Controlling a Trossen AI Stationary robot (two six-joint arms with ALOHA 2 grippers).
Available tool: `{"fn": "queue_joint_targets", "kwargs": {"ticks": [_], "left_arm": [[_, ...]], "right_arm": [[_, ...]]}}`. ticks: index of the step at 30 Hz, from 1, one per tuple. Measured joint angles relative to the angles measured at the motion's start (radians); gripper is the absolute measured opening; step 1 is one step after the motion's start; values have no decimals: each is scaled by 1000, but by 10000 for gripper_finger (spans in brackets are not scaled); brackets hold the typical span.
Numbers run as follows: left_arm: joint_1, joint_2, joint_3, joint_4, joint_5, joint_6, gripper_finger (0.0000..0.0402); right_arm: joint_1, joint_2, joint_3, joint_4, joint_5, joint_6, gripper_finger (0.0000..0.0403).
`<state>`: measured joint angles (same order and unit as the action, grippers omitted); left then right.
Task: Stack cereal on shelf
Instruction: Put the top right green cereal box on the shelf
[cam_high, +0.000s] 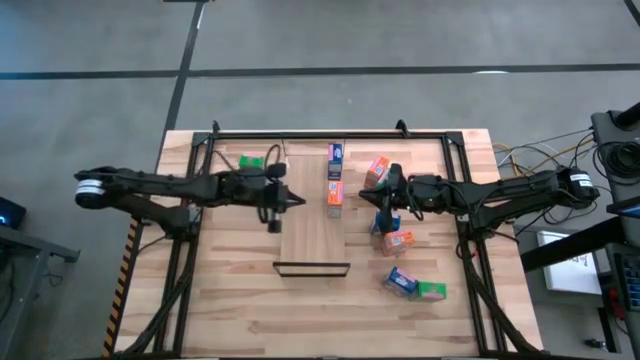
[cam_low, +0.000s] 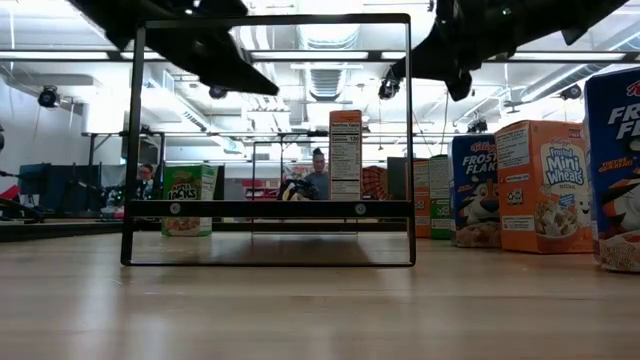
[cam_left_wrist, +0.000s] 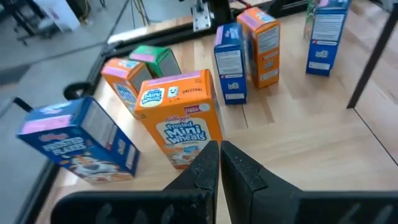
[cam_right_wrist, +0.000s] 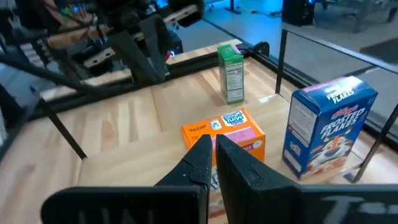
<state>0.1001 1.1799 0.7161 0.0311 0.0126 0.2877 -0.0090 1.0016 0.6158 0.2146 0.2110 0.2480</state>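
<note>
shelf (cam_high: 312, 235): light wood panel lying mid-table, dark metal lip at its near end
boxes on shelf: two in a row along the shelf's far right edge, a blue box (cam_high: 337, 154) farthest back, then an orange one
green box (cam_high: 251, 161): alone near the table's far left corner, well apart from the rest
orange box (cam_high: 377, 171): off the shelf, right of it, toward the far edge
right-side pile: an orange box by the right gripper, plus a blue one (cam_high: 401, 282) touching a green one (cam_high: 432, 291) nearer the front right
left gripper (cam_high: 300, 201): hovering over the shelf's left part, fingers (cam_left_wrist: 208, 163) pressed together, holding nothing; its wrist view looks at a Mini Wheats box (cam_left_wrist: 181, 118)
right gripper (cam_high: 383, 213): just right of the shelf, above an orange box (cam_right_wrist: 225, 136), fingers clamped together on nothing
background: a person (cam_low: 318, 176) sits way back in the room in the low view
</note>
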Motion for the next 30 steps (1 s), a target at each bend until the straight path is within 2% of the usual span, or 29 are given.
{"fn": "queue_joint_targets", "kwargs": {"ticks": [6, 9, 16, 24, 30], "left_arm": [[1, -136, -97, 25, -3, 2, 0], [2, -186, -122, 27, -4, 0, 0], [2, -249, -150, 28, -5, -8, 0], [2, -255, -154, 19, -5, -8, 0], [2, -252, -154, 18, -5, -8, 0]], "right_arm": [[0, 0, 0, -16, 0, 141, 13], [-10, 0, 29, -110, 4, 224, 13], [-39, 33, 221, -610, 128, 418, 13], [-112, 129, 450, -1137, 128, 575, 13], [-177, 219, 561, -1334, 51, 553, 13]]}}
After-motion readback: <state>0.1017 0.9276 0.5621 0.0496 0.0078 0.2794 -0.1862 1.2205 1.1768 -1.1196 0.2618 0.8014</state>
